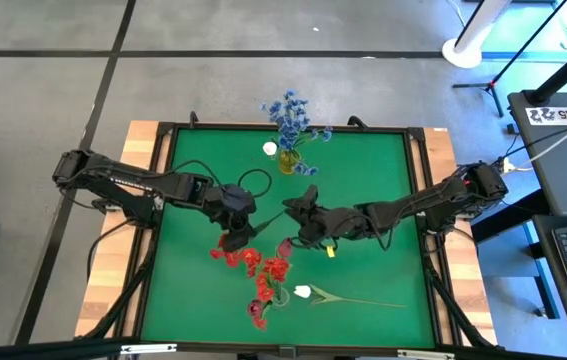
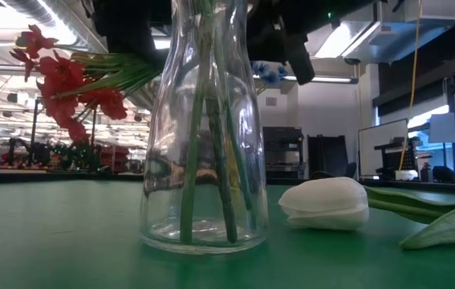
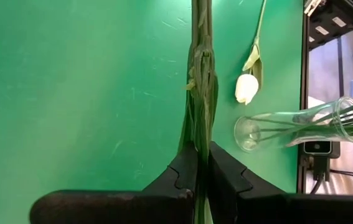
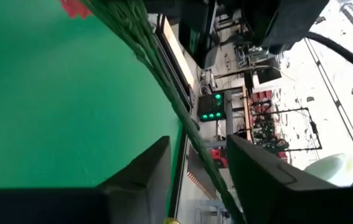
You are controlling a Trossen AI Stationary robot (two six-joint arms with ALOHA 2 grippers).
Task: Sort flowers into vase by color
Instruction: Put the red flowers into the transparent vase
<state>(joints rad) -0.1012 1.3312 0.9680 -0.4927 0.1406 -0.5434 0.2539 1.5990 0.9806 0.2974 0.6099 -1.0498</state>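
My left gripper (image 1: 235, 238) (image 3: 202, 165) is shut on the green stalk of a red-flowered stem. Its red cluster (image 1: 248, 260) (image 2: 67, 80) hangs in the air over the table's middle. My right gripper (image 1: 293, 215) (image 4: 198, 168) is open, with a finger on either side of the same stalk (image 4: 164, 68) farther along; I see gaps on both sides. A clear glass vase (image 1: 281, 295) (image 2: 203, 144) stands near the front edge with green stalks and dark red buds (image 1: 258, 312) in it. A white tulip (image 1: 303, 292) (image 2: 327, 205) lies flat beside it. Blue flowers (image 1: 288, 115) stand in a yellow vase (image 1: 287, 160). My left gripper pinches the red flower's bundled green stalk (image 3: 201, 134) between its two fingers (image 3: 182, 171). The fingers lie along the stalk, which runs on ahead past its leaves (image 3: 202, 65). The stem is lifted clear of the table, roughly level.
The green mat is framed by a dark raised rim (image 1: 293, 127). A small white bud (image 1: 270, 148) lies by the yellow vase, and a small yellow piece (image 1: 330, 252) is attached to the right arm. Bare mat shows at the left (image 1: 178, 290) and at the far right (image 1: 383, 165).
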